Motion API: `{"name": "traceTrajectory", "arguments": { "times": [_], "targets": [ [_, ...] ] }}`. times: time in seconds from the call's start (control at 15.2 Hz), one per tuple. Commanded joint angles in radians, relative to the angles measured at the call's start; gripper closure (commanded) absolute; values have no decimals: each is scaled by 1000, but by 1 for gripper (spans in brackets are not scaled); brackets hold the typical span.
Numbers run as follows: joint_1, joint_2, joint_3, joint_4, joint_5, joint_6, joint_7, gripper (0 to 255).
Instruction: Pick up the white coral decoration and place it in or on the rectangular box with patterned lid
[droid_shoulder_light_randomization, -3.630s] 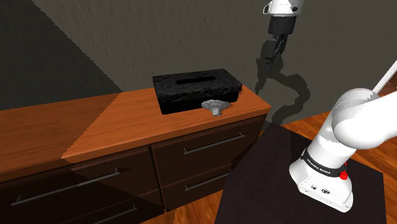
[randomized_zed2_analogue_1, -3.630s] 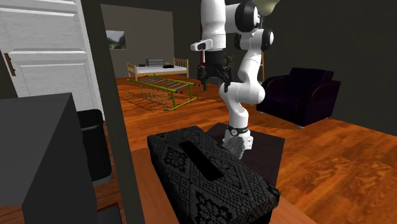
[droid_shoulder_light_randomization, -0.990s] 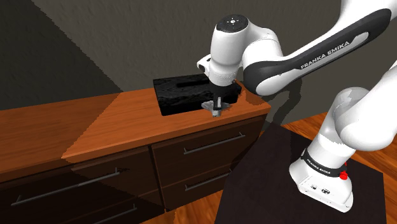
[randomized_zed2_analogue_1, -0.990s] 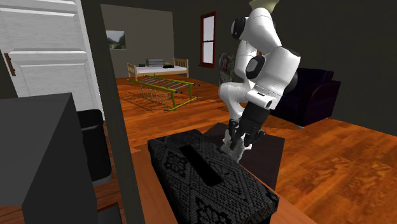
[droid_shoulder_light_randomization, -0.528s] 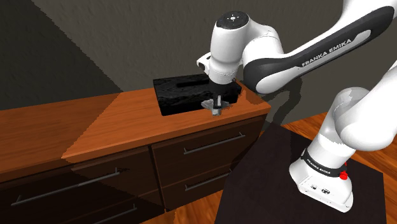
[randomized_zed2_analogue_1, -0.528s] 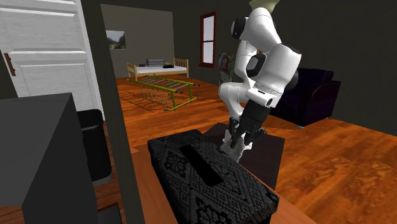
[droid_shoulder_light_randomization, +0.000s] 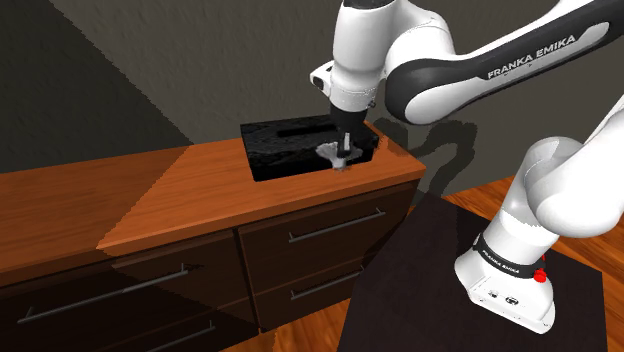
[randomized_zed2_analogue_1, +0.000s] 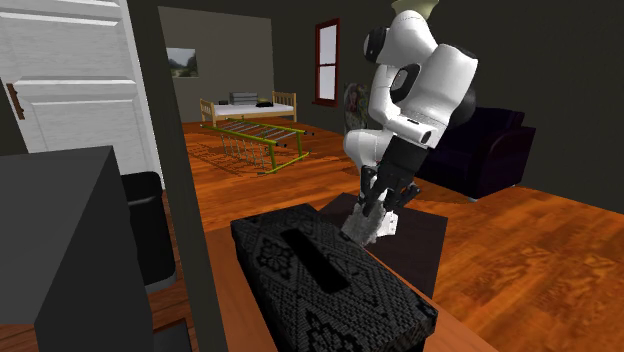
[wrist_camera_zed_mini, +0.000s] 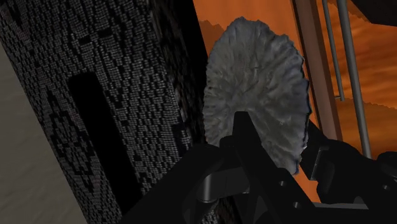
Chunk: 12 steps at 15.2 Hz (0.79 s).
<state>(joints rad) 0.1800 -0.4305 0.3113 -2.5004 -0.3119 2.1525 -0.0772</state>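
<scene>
The grey-white, fan-shaped coral decoration (droid_shoulder_light_randomization: 335, 155) hangs just above the wooden dresser top (droid_shoulder_light_randomization: 200, 190), clasped by my black gripper (droid_shoulder_light_randomization: 343, 145), which is shut on it from above. It hovers at the front right corner of the black rectangular box with patterned lid (droid_shoulder_light_randomization: 290, 142), whose lid has a long slot. In the wrist view the coral (wrist_camera_zed_mini: 257, 83) spreads beyond the fingers (wrist_camera_zed_mini: 245, 137), with the box (wrist_camera_zed_mini: 95, 95) right beside it. From the second exterior view the gripper (randomized_zed2_analogue_1: 375, 205) holds the coral (randomized_zed2_analogue_1: 360, 228) past the box's (randomized_zed2_analogue_1: 320, 285) far end.
The dresser has drawers with bar handles (droid_shoulder_light_randomization: 335, 226) below its top. My black stand (droid_shoulder_light_randomization: 450, 300) is at the shoulder view's lower right. A dark wall rises behind the box. Further back are a dark armchair (randomized_zed2_analogue_1: 480, 150) and a white door (randomized_zed2_analogue_1: 70, 80).
The gripper has risen a little with the coral held in it, lifting the coral off the dresser top beside the box. The fingers stayed shut.
</scene>
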Motion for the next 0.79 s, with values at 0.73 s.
{"name": "traceTrajectory", "arguments": {
  "times": [0.73],
  "targets": [
    [12, -52, -18, 129, 36, -169, -73, 255]
  ]
}}
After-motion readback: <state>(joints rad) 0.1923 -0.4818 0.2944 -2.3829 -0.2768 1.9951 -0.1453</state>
